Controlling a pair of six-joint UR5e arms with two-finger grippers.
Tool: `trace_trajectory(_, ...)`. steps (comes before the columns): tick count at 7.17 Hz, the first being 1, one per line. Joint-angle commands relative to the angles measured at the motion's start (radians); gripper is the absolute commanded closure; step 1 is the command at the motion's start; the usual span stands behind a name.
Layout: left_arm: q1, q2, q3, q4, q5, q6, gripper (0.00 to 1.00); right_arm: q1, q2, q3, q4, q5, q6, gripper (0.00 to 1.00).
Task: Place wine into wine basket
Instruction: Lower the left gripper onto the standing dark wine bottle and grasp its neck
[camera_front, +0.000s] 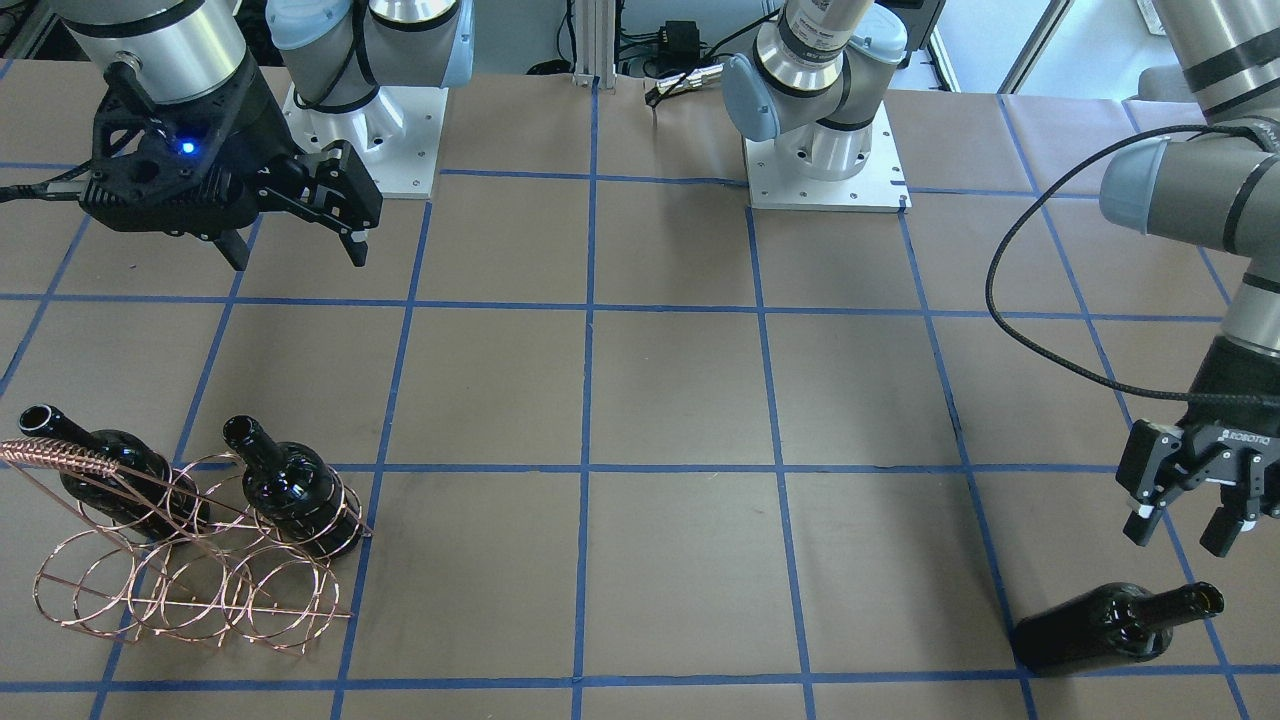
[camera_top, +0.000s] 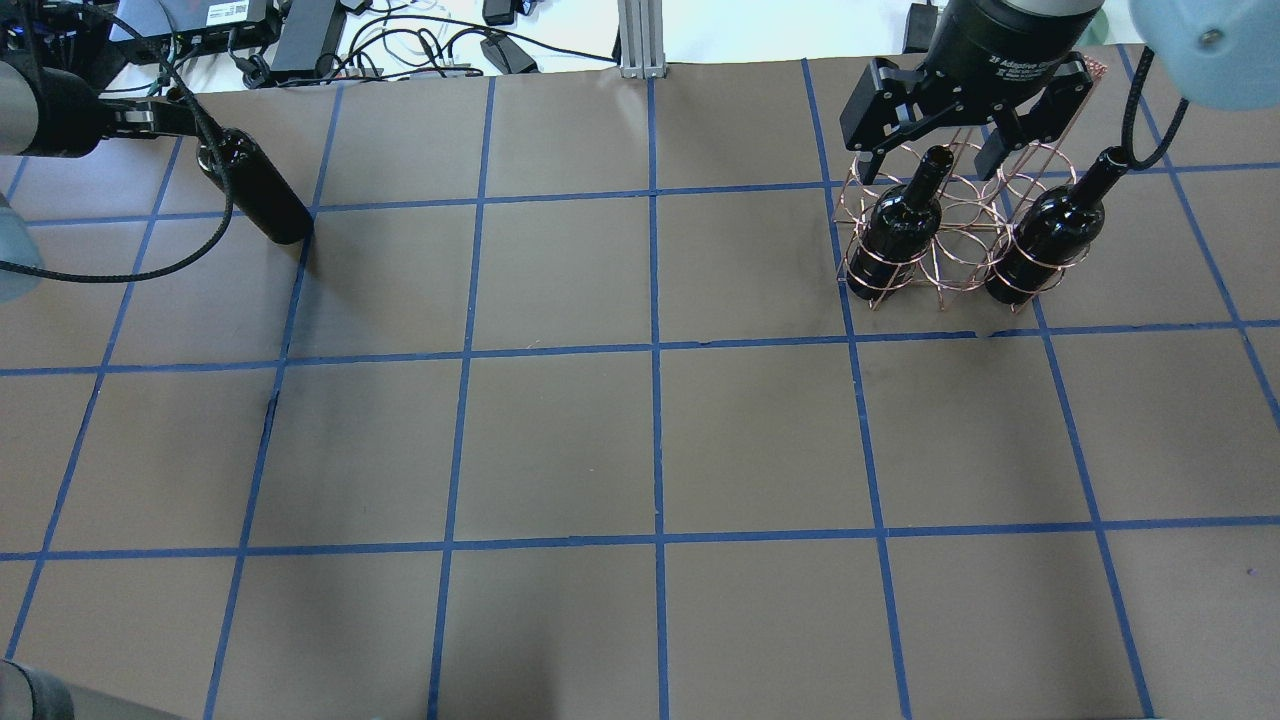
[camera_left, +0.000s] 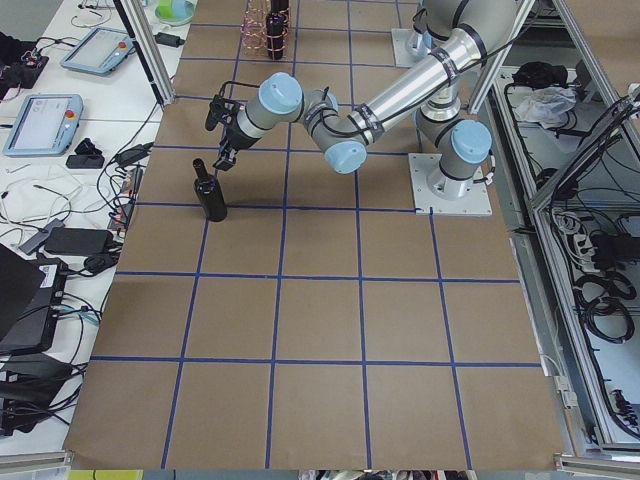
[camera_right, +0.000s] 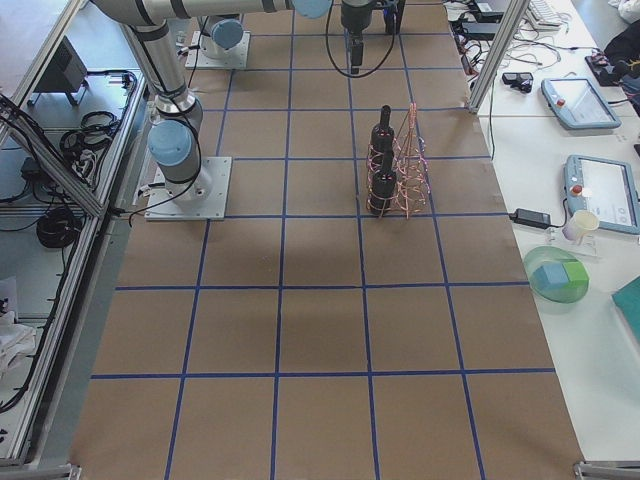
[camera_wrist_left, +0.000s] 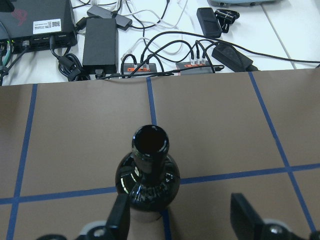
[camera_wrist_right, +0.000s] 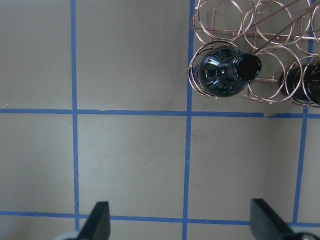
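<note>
In the front-facing view, the wine stands alone on the table, near the corner on the robot's left. The left gripper hangs just above its neck with its fingers apart, not touching it. Well apart, at the other end, the wine basket holds two other bottles in the end rings of the row nearer the robot. The right gripper hangs beside the basket, on the robot's side of it, with its fingers spread wide.

The overhead view shows the wine upright at the far left of the table and the wine basket at the far right.

In the left wrist view, the wine's open mouth lies between the spread fingers, closer to the finger at the picture's left.

In the right wrist view, bare table shows between the wide-set fingers. The basket and two bottles seen from above fill the upper corner.
</note>
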Motion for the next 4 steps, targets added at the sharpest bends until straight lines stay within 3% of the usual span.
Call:
trace_trajectory(1, -0.001, -0.088, 0.001, 0.154, -0.004, -0.002, 0.25, 0.000, 0.002, 0.000, -0.005, 0.000, -0.002, 0.00)
trace_trajectory(4, -0.002, -0.138, 0.006, 0.265, -0.041, -0.007, 0.29, 0.000, 0.012, 0.000, -0.001, 0.000, 0.000, 0.00)
